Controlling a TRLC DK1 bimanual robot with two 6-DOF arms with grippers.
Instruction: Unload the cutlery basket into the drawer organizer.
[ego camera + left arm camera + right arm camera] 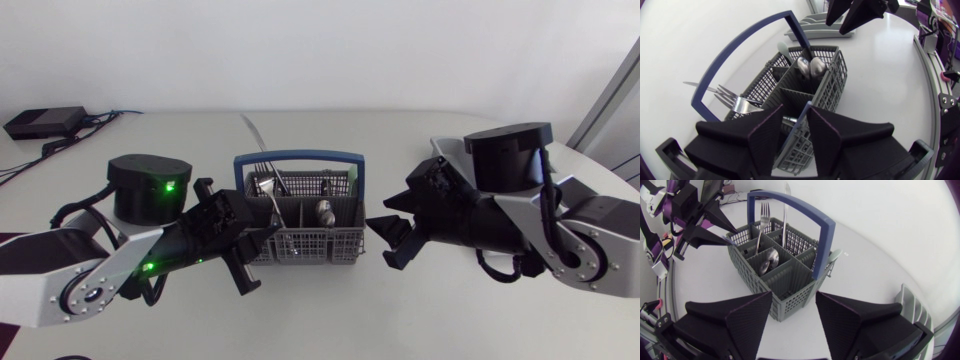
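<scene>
The drawer organizer [812, 30] is mostly hidden behind the right arm [520, 215]. The left gripper [795, 114], released, straddles the front wall of the basket [300, 245] near its left end; the right gripper [390, 243] gapes just right of it.

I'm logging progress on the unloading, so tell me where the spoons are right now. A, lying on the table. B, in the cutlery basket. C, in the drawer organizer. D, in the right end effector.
B: the spoons stand bowl-up in a compartment of the cutlery basket.
</scene>
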